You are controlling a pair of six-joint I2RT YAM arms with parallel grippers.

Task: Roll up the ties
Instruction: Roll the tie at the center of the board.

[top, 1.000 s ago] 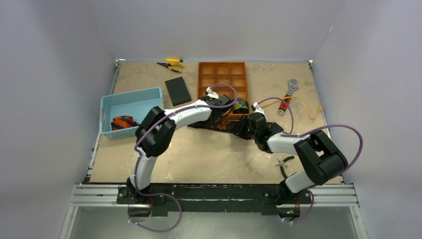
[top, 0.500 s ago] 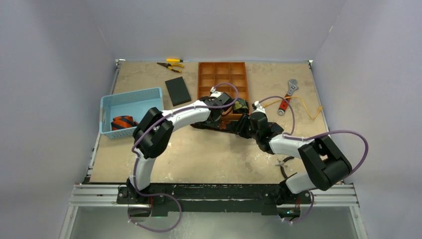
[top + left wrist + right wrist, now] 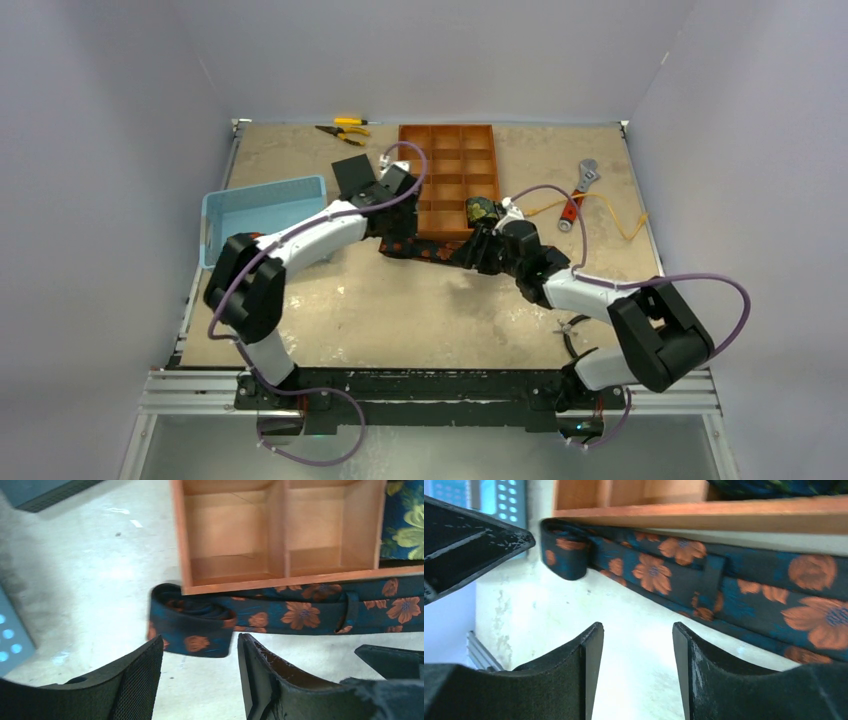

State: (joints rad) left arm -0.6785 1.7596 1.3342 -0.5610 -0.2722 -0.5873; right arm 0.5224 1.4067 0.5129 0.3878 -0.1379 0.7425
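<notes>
A dark blue tie with orange flowers (image 3: pixel 430 252) lies flat along the front edge of the orange tray (image 3: pixel 448 140). Its left end is curled into a small loose roll (image 3: pixel 192 630). My left gripper (image 3: pixel 201 641) is open, its jaws just short of the roll, not holding it; in the top view it (image 3: pixel 398 238) is at the tie's left end. My right gripper (image 3: pixel 636 628) is open and empty above bare table beside the tie's flat part (image 3: pixel 724 580); in the top view it (image 3: pixel 468 255) is near the tie's middle. A rolled black, green-gold tie (image 3: pixel 483 211) sits in a front tray compartment. The striped tie is hidden.
A blue basket (image 3: pixel 250 195) stands at the left, partly under my left arm. A flat black pad (image 3: pixel 356 180) lies behind the left gripper. Yellow pliers (image 3: pixel 345 128) lie at the back; a wrench (image 3: pixel 585 180), a yellow cord (image 3: pixel 610 215) and other pliers (image 3: pixel 572 330) lie at the right.
My left arm has swung left, its gripper staying at the flowered tie's left end. My right gripper has crept a little left along the tie.
</notes>
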